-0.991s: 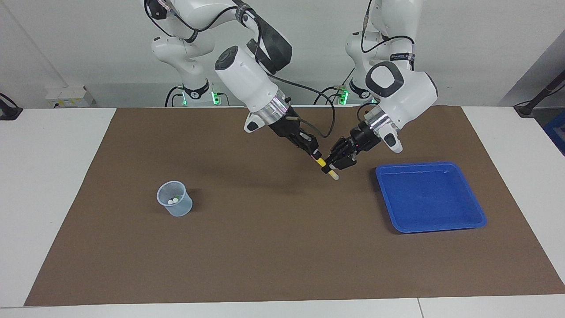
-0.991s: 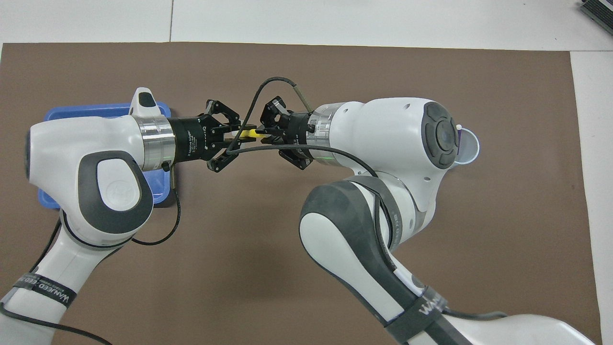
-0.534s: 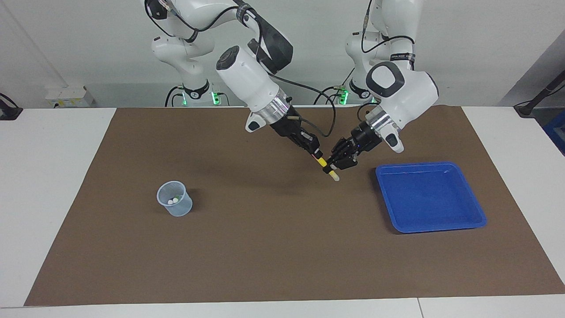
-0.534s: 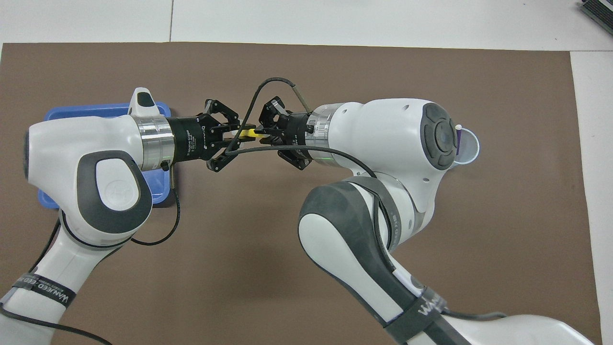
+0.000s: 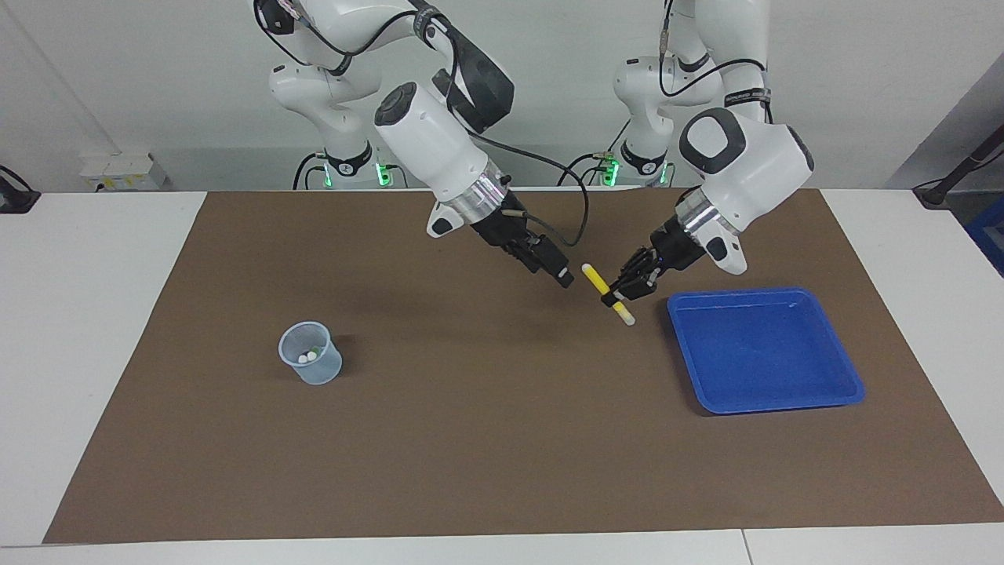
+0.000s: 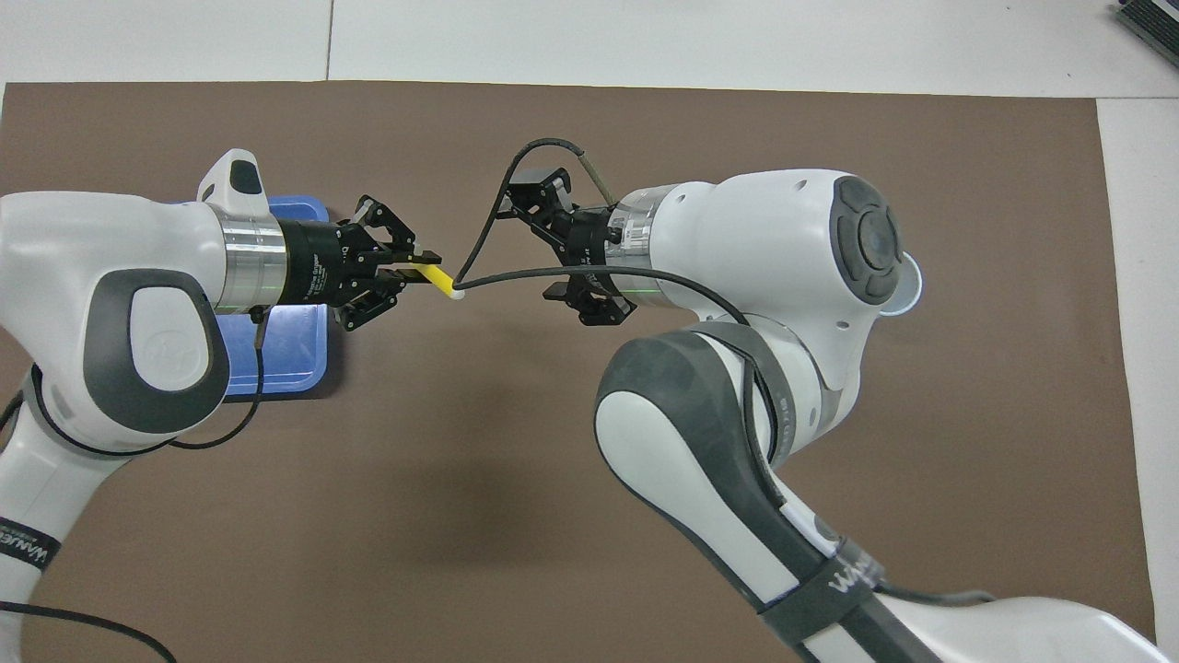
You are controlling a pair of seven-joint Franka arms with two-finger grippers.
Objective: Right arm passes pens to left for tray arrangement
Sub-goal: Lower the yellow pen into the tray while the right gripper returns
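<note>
Now the left gripper (image 5: 623, 293) clenches the yellow pen (image 5: 606, 294) in the air just beside the tray (image 5: 823, 345); the right gripper (image 5: 558, 272), fingers released, hangs near the pen.

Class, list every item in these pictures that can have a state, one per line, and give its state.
Slim yellow marker pen: held in the air, tilted.
Left hand: shut on the pen.
Right hand: open, holding nothing.
Shallow square blue plastic tray: empty.
Small translucent pale blue cup: upright, holding pens.
</note>
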